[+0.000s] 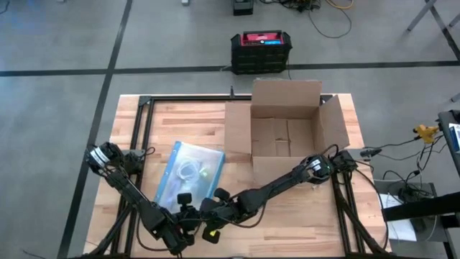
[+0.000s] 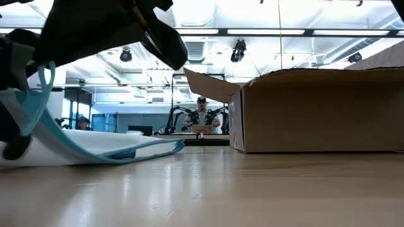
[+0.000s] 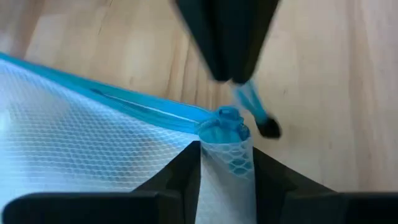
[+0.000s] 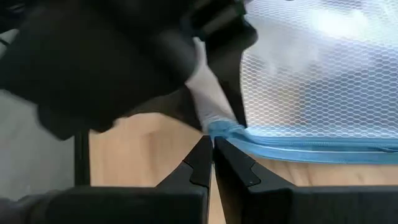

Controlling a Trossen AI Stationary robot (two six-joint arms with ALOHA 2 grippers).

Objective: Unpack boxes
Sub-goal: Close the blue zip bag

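High view looks down at a slant on the whole surface (image 1: 287,216); low view looks level across it toward twelve o'clock from close range; both wrist views sit very near the blue-edged mesh bag (image 3: 93,149), which all four views share, while the cardboard box (image 1: 284,129) appears in high and low views only.

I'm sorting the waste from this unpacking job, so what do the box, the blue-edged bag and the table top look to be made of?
The box looks like plain brown corrugated cardboard, matte, with folded flaps. The bag seems to be clear soft plastic reinforced with a fine mesh pattern, its blue edge looking like a zipper; both grippers are at its near corner. The table top looks like light wooden planks with visible grain and a slight sheen.
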